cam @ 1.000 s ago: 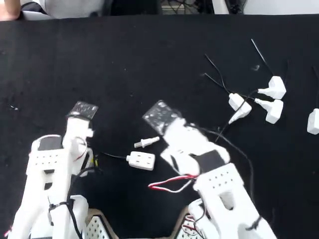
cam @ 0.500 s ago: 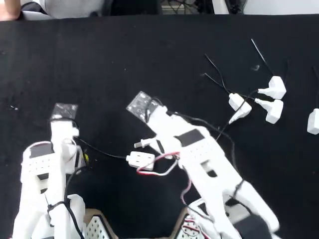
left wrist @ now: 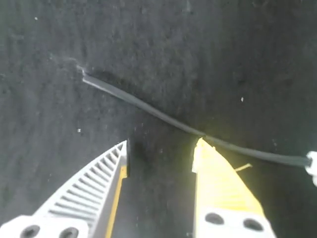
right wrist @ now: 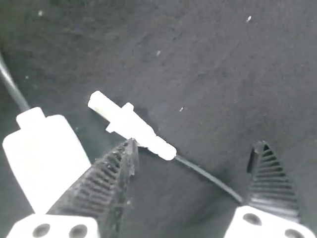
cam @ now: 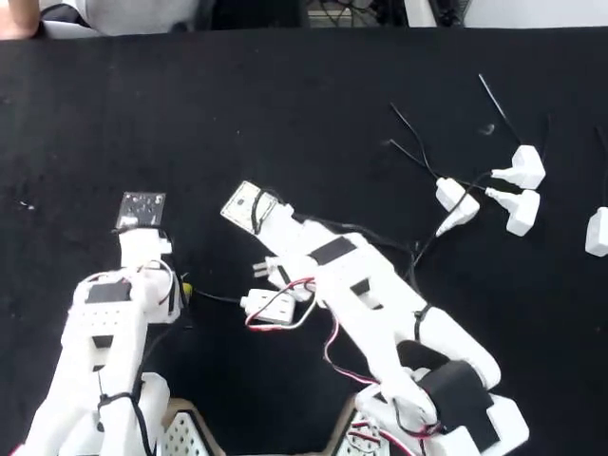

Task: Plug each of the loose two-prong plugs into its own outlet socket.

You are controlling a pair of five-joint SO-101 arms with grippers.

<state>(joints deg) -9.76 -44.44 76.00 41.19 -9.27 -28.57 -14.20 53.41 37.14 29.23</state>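
On the black table [cam: 285, 114], a little below the middle of the high view, a small white plug [cam: 268, 270] is seen lying flat. A white outlet socket [cam: 269, 305] is laid just below it, close by but apart. The plug is not yet pushed into the socket.

The right arm [cam: 370, 304] is stretched from the bottom of the high view up to the middle, over the plug. The right gripper [right wrist: 193, 158] is spread wide and nothing is pinched by it. One ribbed fingertip [right wrist: 126, 153] is set right by the side of the plug, and the other is kept well apart. Whether the plug is touched cannot be told. A thin cord [right wrist: 203, 173] is seen running from the plug out between the two fingers.

The left arm [cam: 109, 323] is placed at the lower left of the high view. The left gripper [left wrist: 161, 148] is spread open too, and nothing is held in it. A black cord [left wrist: 148, 111] from the socket is laid across the cloth just past the fingertips, and it is met by the tip of the yellow finger [left wrist: 218, 183].

At the upper right of the high view, three more white plugs [cam: 521, 168] are gathered close together with their thin black cords. One more white piece [cam: 598, 233] is seen at the right edge.
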